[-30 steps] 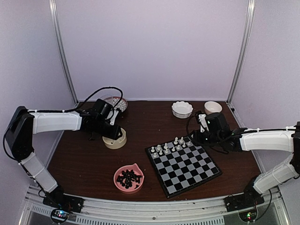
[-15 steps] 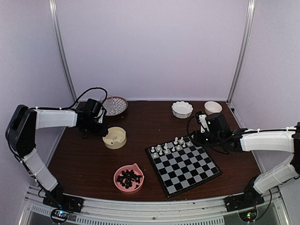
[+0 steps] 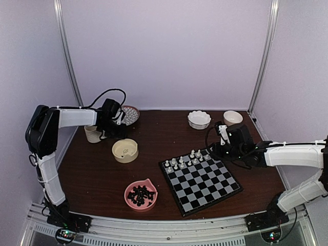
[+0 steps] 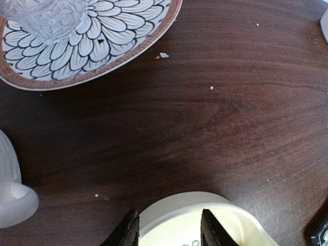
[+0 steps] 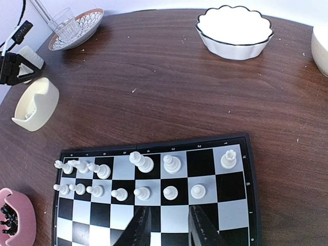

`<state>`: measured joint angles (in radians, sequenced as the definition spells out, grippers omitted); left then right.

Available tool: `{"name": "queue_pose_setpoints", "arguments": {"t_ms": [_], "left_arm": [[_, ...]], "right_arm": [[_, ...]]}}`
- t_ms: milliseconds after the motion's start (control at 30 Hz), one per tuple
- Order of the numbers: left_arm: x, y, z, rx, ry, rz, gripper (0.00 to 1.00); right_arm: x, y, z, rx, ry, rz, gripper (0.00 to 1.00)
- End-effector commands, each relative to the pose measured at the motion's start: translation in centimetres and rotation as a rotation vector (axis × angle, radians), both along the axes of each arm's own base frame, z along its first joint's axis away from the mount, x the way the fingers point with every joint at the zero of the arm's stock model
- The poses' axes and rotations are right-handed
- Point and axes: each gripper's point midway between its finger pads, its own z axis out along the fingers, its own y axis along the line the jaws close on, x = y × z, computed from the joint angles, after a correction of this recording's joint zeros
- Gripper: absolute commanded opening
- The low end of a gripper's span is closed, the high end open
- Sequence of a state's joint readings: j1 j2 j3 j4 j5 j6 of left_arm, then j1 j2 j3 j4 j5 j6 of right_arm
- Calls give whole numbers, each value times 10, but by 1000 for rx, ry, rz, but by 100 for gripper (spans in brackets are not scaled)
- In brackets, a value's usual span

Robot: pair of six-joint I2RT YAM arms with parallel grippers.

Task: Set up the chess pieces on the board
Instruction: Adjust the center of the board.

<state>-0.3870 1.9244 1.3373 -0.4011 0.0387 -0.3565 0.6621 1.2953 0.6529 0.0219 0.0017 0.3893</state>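
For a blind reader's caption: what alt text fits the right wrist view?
White pieces partly fill the two far rows of the board, with two dark fingers parted and empty above its near squares. Beyond, on a dark wooden table, sit a scalloped white bowl, a cream bowl, and a patterned plate holding a glass.

A cut glass [image 4: 48, 18] stands on the petal-patterned plate [image 4: 134, 40] (brown-rimmed).
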Motion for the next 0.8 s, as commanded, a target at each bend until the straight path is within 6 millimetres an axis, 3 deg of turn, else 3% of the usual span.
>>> {"name": "queue_pose_setpoints", "arguments": {"t_ms": [0,500,767], "left_arm": [[4,-8,-14,3,55,-47,41],[1,-15,-23,-68,132,-41,37],[-13,-8,-33,-75,195,3,37]], "right_arm": [[2,-3,2,1,-20,-7,28],[1,-4,4,-1,-28,-9,28],[0,-4,6,2,-31,-8,28]]}}
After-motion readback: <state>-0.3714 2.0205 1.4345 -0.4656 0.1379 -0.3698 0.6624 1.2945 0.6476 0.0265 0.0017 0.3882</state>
